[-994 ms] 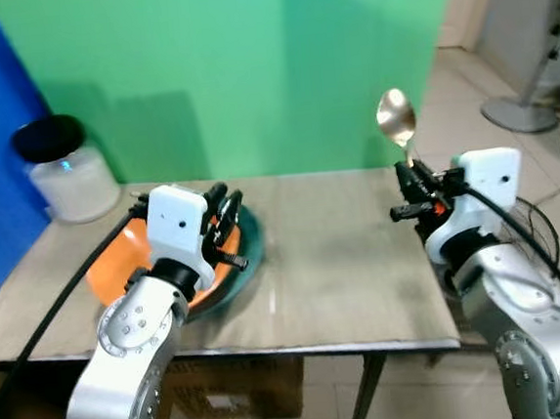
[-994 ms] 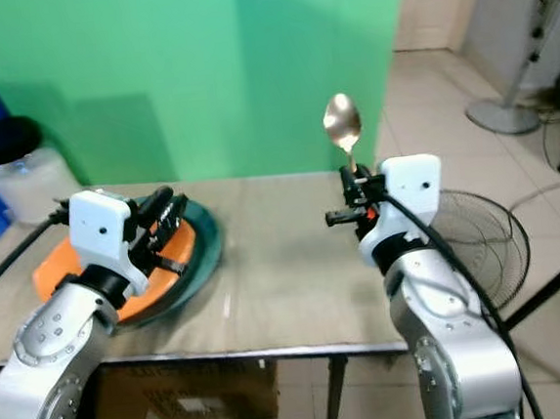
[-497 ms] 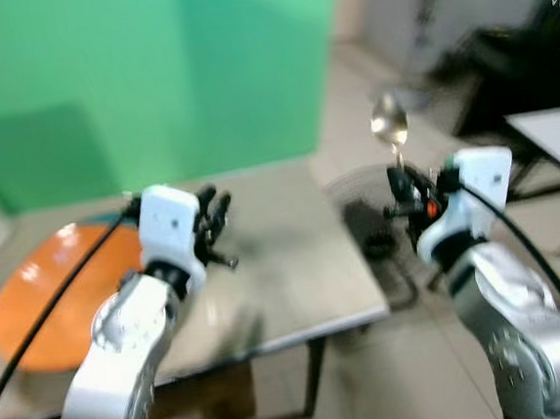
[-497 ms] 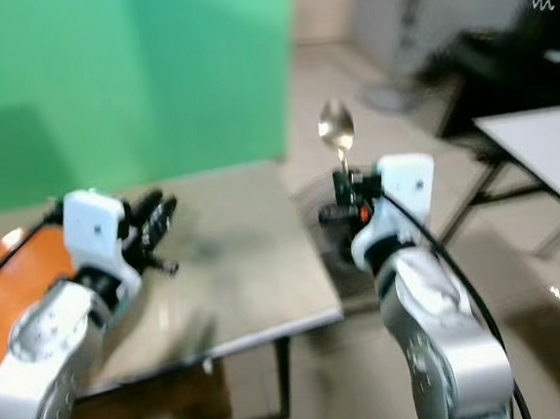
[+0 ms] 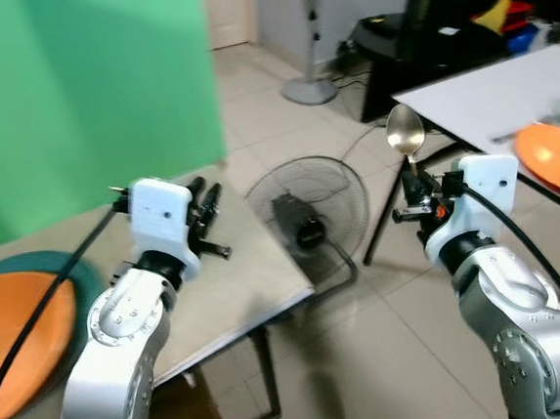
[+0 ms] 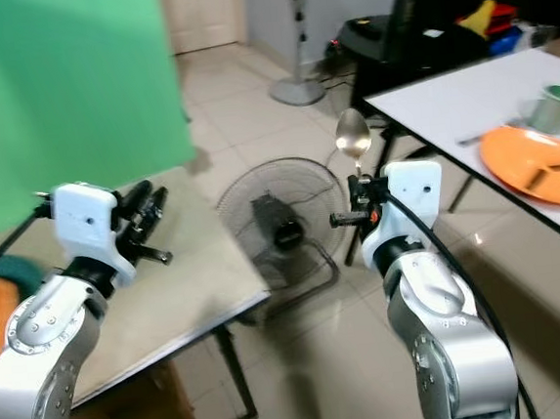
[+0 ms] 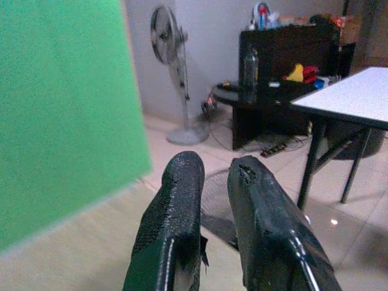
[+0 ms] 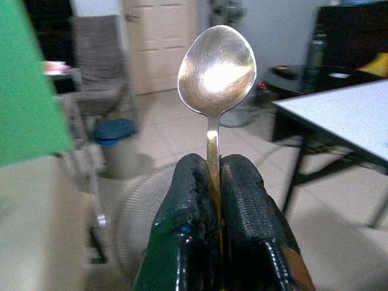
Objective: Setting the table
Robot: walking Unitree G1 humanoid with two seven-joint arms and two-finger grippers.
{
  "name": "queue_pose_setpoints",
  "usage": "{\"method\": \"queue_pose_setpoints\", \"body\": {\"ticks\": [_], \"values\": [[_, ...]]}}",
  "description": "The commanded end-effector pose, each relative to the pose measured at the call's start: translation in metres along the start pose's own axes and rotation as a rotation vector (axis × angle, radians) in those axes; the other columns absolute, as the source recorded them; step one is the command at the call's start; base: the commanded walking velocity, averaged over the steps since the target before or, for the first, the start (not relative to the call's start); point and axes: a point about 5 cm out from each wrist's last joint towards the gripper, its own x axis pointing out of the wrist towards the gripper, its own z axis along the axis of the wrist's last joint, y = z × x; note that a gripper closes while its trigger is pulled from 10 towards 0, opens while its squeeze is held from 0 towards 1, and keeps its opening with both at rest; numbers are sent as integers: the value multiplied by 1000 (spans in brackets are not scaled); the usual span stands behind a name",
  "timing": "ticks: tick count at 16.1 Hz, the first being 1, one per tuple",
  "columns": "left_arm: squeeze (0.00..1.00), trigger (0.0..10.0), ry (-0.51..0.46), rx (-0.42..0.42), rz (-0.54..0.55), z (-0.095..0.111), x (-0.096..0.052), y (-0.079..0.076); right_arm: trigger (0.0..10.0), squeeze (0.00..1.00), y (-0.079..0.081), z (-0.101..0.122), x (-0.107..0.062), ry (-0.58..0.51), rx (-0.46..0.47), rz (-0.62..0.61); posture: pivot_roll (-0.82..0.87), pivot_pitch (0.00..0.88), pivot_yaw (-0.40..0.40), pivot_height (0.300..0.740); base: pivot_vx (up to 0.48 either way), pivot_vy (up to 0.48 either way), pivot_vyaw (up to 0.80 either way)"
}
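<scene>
Right end effector [image 8: 212,182] pinching upright spoon [image 8: 217,63] over open floor; left end effector [image 7: 209,182] slightly open over table top.

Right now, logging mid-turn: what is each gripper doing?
Left gripper: slightly open, holding nothing.
Right gripper: closed on the spoon, held upright.

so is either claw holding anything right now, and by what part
The right claw holds a metal spoon by its handle, the bowl standing upright above the fingers. The left claw holds nothing.
</scene>
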Motion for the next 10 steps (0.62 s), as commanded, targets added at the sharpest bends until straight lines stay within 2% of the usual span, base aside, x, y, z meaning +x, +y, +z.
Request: {"method": "queue_pose_setpoints", "body": {"ticks": [1,2,6,8,10], "values": [[0,10000,2,10,22,-2,0,2,10000,0,-4,2,-1,-18,-18,-33,114,0,4,740,0,0,-763],[0,10000,4,-15,29,-2,1,2,10000,0,-6,3,-2,-20,-16,-33,111,0,3,740,0,0,-763],[0,10000,4,-6,26,-1,0,3,10000,0,-6,2,-3,-19,-23,-55,113,0,0,740,0,0,-763],[0,10000,10,2,29,-4,1,4,10000,0,-9,0,-1,-22,-54,-120,104,0,12,740,0,0,-741],[0,10000,-4,-3,5,-2,2,-1,10000,0,-9,-1,-4,-21,-53,-124,103,0,6,740,0,0,-712]]}}
